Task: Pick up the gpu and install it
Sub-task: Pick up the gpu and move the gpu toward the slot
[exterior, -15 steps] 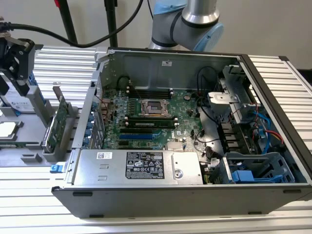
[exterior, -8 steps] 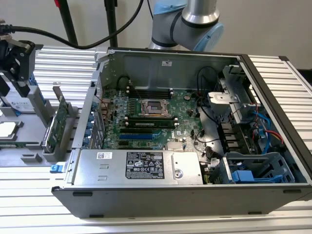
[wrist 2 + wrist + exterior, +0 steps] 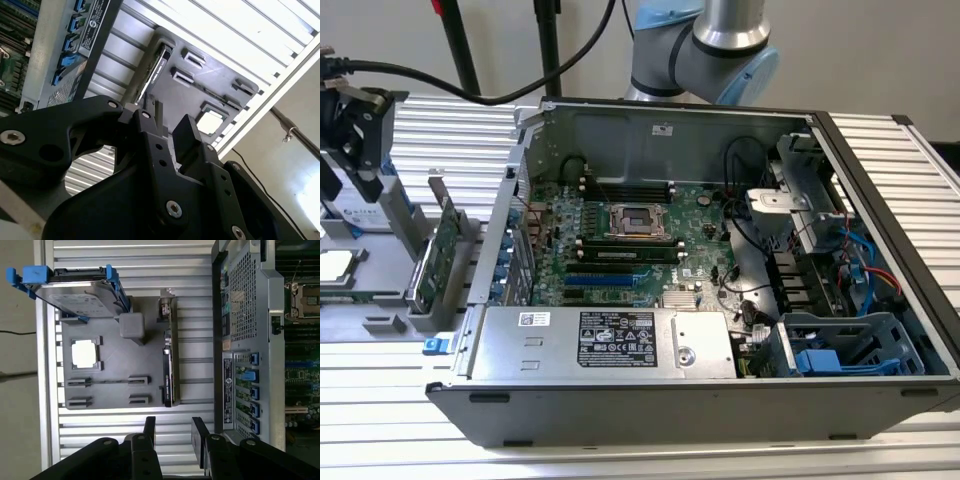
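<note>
The gpu (image 3: 444,258) stands on its edge in a grey holder tray (image 3: 380,322) on the exterior view's left, beside the open computer case (image 3: 620,400). It is a slim green card with a silver bracket at one end. In the first wrist view the gpu (image 3: 169,371) appears as a thin dark strip on the tray (image 3: 115,355). In the second wrist view I see the gpu (image 3: 152,75) edge-on. My gripper (image 3: 347,180) hangs above the tray, off to the side of the card and not touching it. Both wrist views show the gripper (image 3: 174,432) (image 3: 167,131) open with nothing between its fingers.
The tray also holds a hard drive (image 3: 80,296) in a blue caddy, a square processor chip (image 3: 83,352) and a thin memory stick (image 3: 107,382). Inside the case lies the motherboard (image 3: 630,235) with its card slots (image 3: 600,285). The case's rear wall (image 3: 240,315) stands close beside the tray.
</note>
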You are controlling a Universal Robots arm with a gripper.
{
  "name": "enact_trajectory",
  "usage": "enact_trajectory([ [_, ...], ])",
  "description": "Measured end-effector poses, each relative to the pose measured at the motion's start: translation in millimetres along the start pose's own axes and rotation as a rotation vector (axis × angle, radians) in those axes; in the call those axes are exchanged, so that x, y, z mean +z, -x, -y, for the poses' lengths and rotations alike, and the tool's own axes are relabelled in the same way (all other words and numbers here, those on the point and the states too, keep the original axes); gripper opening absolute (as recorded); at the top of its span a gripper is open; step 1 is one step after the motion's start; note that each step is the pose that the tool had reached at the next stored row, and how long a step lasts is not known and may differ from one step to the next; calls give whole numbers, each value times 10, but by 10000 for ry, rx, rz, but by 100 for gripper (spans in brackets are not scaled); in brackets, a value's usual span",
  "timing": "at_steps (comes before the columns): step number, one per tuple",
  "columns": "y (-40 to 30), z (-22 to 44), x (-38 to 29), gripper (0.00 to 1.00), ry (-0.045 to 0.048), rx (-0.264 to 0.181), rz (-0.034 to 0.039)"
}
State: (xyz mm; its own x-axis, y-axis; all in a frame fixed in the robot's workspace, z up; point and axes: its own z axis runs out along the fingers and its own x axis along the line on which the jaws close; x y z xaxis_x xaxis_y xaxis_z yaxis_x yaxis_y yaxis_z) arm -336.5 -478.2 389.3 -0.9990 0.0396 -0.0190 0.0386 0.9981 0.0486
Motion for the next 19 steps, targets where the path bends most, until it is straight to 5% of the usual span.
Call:
enact_trajectory([
  [19, 1, 4, 78, 100, 1, -79, -4],
])
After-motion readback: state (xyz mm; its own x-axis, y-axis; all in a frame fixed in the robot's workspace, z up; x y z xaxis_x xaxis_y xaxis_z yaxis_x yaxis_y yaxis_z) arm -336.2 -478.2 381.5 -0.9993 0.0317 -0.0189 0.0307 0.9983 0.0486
